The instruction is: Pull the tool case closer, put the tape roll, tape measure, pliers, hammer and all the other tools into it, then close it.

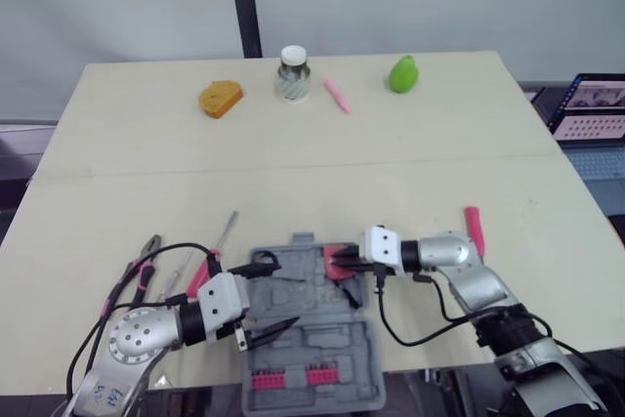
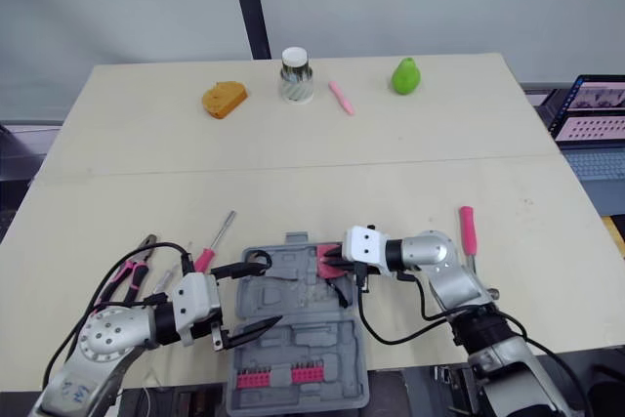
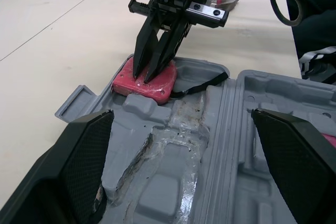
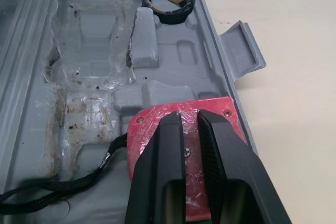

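One pale table (image 1: 293,144) is seen spread under both arms, and at its near edge the grey tool case (image 1: 322,344) is laid open, its two halves flat, with rows of pink bits (image 1: 288,378) seated in the nearer half. Over the case the left gripper (image 1: 266,298) is held with its fingers spread wide apart and nothing between them. The right gripper (image 4: 190,116) is brought in from the other side, its fingers drawn almost together with a narrow slit left between; their tips are set down on the top face of the red tape measure (image 3: 163,85) and nothing is clasped. The hammer (image 1: 475,229) is left on the table just beyond the right arm, outside the case. The pliers (image 2: 132,266) and a pink-handled screwdriver (image 1: 223,241) are found on the table to the left of the case. The tape measure is lodged in the far right corner of the case's far half, its black strap (image 4: 63,187) trailed across the moulding. The black tape roll (image 4: 169,16) is seated in a recess of the same half, well apart from the tape measure. Along the far edge an orange lump (image 1: 221,98), a white-lidded jar (image 1: 293,73), a pink pen (image 1: 337,95) and a green pear (image 1: 402,73) are lined up
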Controlling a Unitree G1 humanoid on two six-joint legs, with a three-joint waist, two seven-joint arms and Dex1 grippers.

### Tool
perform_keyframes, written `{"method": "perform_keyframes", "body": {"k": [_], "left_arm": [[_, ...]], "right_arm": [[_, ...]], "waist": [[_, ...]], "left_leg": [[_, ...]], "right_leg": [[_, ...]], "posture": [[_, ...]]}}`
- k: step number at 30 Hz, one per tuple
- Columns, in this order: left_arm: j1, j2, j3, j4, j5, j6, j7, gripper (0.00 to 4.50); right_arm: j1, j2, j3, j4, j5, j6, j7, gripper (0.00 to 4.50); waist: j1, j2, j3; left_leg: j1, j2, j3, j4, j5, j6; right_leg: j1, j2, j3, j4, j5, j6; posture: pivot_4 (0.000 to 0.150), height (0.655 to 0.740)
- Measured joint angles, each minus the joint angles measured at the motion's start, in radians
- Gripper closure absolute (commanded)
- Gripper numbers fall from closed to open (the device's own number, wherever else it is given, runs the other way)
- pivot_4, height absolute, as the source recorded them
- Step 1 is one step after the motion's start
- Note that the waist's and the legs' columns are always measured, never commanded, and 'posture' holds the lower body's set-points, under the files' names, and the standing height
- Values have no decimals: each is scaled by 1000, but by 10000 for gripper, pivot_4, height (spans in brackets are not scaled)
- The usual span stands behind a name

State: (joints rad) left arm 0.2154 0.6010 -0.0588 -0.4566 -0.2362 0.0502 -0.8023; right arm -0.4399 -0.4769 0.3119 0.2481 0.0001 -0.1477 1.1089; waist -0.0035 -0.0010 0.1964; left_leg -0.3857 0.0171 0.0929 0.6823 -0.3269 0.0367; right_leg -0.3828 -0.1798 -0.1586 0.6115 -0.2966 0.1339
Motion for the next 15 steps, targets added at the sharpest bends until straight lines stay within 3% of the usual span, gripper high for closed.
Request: {"method": "perform_keyframes", "body": {"k": [8, 15], "left_arm": [[9, -1, 0, 2, 1, -14, 0, 0], [21, -1, -1, 2, 2, -17, 0, 0]], "right_arm": [[-28, 8, 18, 100, -5, -77, 1, 39383], [-42, 20, 26, 115, 31, 4, 39, 39383]], "waist": [[0, -1, 0], [-1, -1, -2]], "left_leg": [[11, 1, 0, -2, -1, -1], [12, 1, 0, -2, -1, -1]], "right_leg": [[10, 0, 0, -1, 0, 0], [11, 0, 1, -1, 0, -1]], "posture": [[1500, 7400], [1500, 7400]]}}
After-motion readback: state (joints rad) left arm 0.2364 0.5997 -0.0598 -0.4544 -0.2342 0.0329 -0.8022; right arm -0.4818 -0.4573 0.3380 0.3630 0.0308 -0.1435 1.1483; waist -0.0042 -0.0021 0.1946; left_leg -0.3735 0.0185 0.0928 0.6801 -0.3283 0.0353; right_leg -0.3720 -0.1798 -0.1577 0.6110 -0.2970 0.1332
